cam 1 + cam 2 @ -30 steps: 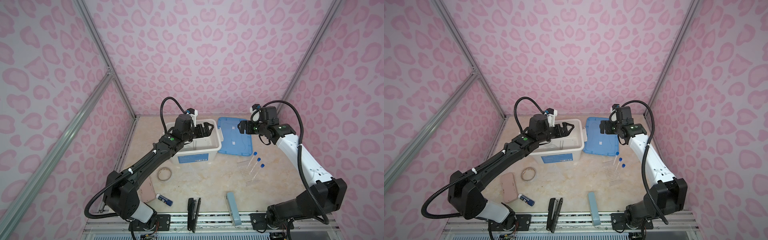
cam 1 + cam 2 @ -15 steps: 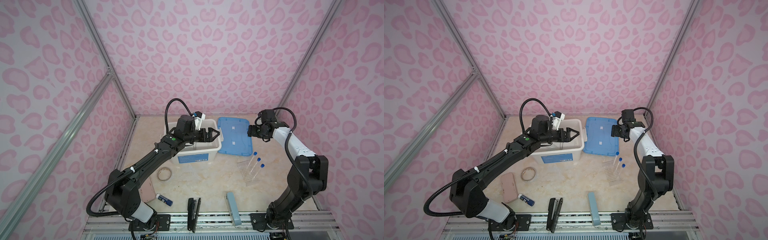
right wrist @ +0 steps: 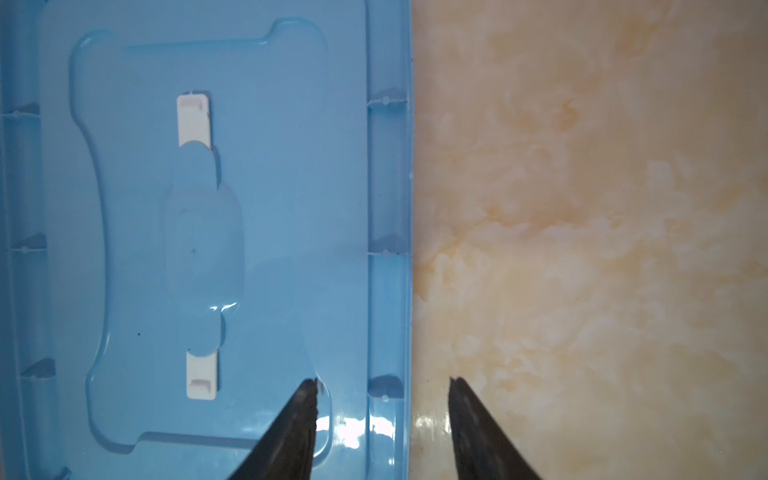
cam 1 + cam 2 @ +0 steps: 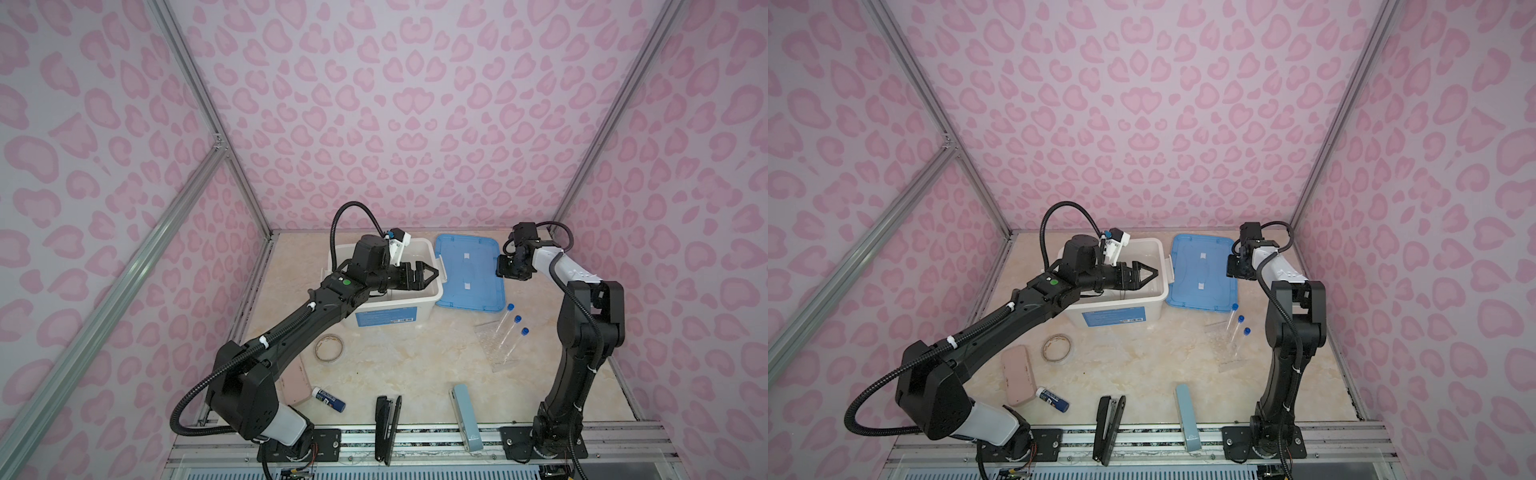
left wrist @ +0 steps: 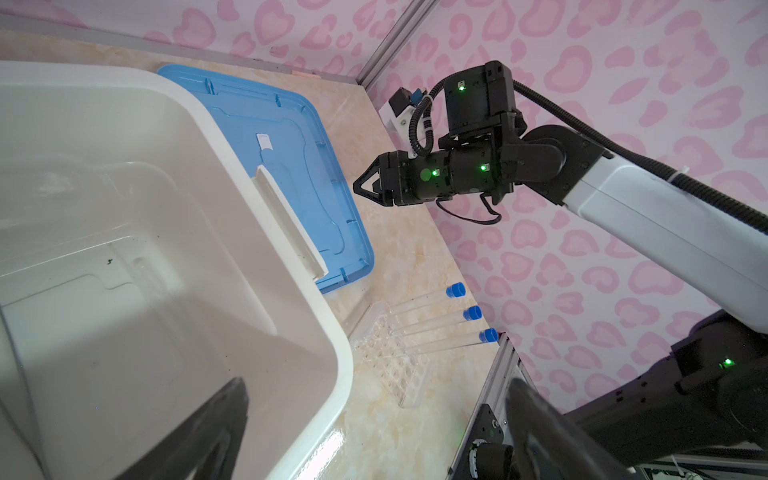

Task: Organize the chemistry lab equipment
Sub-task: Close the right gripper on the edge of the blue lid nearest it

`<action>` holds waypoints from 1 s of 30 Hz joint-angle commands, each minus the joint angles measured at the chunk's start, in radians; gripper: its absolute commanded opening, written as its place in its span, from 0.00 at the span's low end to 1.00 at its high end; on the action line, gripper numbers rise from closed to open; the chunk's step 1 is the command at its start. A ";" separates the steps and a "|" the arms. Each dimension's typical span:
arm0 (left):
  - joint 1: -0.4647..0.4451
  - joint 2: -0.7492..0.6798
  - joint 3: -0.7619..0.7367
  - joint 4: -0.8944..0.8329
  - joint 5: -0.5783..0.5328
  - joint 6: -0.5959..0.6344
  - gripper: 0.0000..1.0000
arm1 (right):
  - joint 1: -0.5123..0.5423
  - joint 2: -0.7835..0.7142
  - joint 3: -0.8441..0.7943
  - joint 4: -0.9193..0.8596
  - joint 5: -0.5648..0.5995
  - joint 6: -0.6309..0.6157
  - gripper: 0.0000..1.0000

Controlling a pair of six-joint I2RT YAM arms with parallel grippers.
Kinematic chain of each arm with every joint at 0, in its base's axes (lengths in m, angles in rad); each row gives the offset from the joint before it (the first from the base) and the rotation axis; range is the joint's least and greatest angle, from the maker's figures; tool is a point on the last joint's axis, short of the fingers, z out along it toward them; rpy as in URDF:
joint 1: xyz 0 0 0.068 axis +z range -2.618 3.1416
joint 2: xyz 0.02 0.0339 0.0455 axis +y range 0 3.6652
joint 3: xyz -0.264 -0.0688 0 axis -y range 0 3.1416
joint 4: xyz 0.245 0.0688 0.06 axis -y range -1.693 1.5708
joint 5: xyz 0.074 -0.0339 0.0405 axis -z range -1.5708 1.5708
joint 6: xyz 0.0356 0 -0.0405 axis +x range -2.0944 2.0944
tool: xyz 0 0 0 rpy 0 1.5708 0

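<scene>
Left gripper (image 4: 424,276), jaws spread wide and empty, hovers above the right end of the white bin (image 4: 422,308), fingers pointing out past the bin's right wall; its wrist view looks into the bin (image 5: 124,187), where any clear contents are too faint to name.

Right gripper (image 4: 505,272) hangs to the right of the bin, over the outer long edge of the blue lid (image 4: 465,286); the lid lies flat on the bench (image 4: 415,365), close against the bin's right side, contact not discernible. In the right wrist view this gripper (image 3: 381,382) has its jaws partly apart, straddling the lid (image 3: 249,208) at its rim; one fingertip (image 3: 299,411) is over the lid, the other over bare bench; nothing is clamped between them, and whether the tips touch anything cannot be told.

Task items: three blue-capped tubes (image 4: 506,332) lie side by side to the right of the bin and nearer the bench front, just beyond the lid's near corner; caps point back toward the lid; their lower ends lie across the clear rack (image 4: 492,351), which lies flat; both are apart from either gripper, as the left wrist view confirms for tubes (image 5: 436,320) and rack (image 5: 390,361).

Other items, all in front of the bin: tape roll (image 4: 329,348) nearest; pink case (image 4: 1018,380) and glue stick (image 4: 328,399) toward the left; black stapler (image 4: 388,428) and pale-blue stapler (image 4: 465,415) at the bench's front edge.
</scene>
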 commanded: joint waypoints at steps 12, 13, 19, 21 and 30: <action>-0.001 -0.049 -0.061 0.017 -0.006 0.006 0.98 | -0.025 0.117 -0.004 0.096 -0.005 0.010 0.36; -0.001 -0.049 -0.063 0.019 -0.007 0.005 0.98 | -0.026 0.118 -0.006 0.101 -0.005 0.012 0.35; -0.001 -0.047 -0.043 0.006 -0.035 0.020 0.98 | -0.029 0.136 0.002 0.096 -0.011 0.006 0.30; -0.001 -0.043 -0.041 0.004 -0.045 0.022 0.98 | -0.032 0.148 0.002 0.092 -0.004 0.006 0.26; 0.000 -0.042 -0.034 0.006 -0.079 -0.001 0.98 | -0.035 0.156 -0.034 0.136 -0.026 0.029 0.07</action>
